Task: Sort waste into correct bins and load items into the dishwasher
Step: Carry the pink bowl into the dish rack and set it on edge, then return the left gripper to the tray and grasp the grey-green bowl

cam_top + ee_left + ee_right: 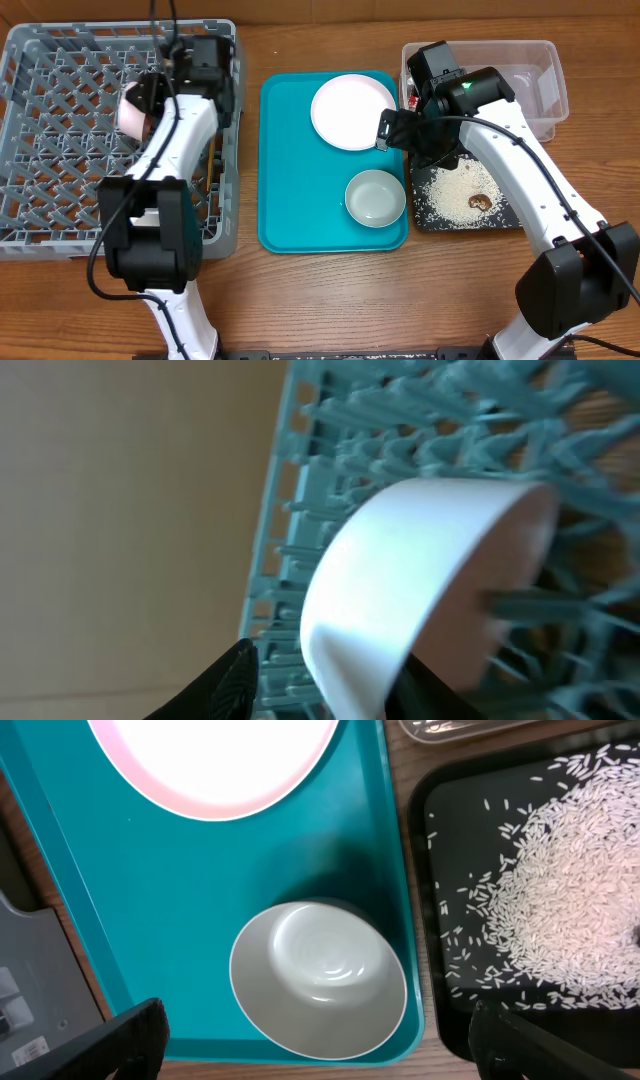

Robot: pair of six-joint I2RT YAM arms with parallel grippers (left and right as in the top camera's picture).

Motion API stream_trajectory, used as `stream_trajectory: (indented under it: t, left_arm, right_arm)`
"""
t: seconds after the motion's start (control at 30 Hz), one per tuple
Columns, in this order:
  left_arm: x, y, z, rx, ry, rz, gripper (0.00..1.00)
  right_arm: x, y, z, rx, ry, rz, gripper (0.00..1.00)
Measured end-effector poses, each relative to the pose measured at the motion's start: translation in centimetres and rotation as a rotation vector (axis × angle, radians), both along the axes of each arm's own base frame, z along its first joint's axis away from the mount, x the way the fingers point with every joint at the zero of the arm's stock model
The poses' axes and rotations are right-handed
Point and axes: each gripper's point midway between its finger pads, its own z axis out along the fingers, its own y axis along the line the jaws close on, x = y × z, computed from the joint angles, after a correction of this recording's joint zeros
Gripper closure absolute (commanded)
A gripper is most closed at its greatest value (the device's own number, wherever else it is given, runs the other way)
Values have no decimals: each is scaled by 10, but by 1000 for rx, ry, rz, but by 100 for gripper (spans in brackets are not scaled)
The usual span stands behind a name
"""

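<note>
it is looking like a robot lab. a white arm [520, 165] is reaching over a wooden table [330, 300] bearing a dish rack [60, 120].

overhead: top-down, whole table [300, 300] | left wrist: close on rack [320, 420] | right wrist: close above teal tray [200, 900]

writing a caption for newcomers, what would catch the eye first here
The teal tray in the middle stands out, carrying a white plate and a pale bowl. Right of it, white rice is strewn over a black tray. On the left, a white bowl lies between the left claw's fingers, over the grey rack.
</note>
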Motion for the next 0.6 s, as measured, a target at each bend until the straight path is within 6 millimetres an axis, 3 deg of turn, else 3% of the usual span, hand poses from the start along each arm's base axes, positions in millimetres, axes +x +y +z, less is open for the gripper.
stream_trajectory:
  t: [0.17,0.47,0.6]
  left_arm:
    - [3,-16,-6,-29,-10,-28,43]
    - [-4,-32,-13,-44,30,-49,34]
    - [-8,-50,-14,-102,31,-84,30]
  right_arm:
    - [-2,-1,-1,-3,9,1,3]
    - [-4,-1,-1,-6,16,0,3]
    - [-6,-2,-1,-9,24,1,3]
